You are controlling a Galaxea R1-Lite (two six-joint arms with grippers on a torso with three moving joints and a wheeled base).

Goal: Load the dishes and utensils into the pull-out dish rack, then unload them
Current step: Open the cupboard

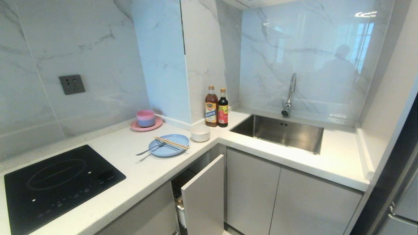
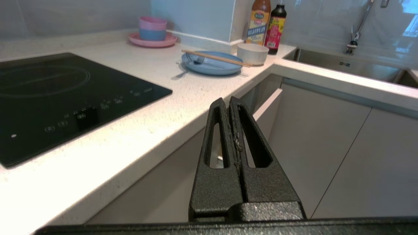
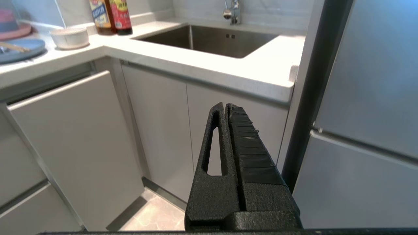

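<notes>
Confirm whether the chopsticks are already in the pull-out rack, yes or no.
No, the chopsticks lie across the blue plate on the counter.

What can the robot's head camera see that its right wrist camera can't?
Only the head view shows the black cooktop and the wall socket. Only the right wrist view shows the right gripper, jaws shut. Both show the sink, the two bottles, the off-white bowl and the pull-out rack's front panel.
</notes>
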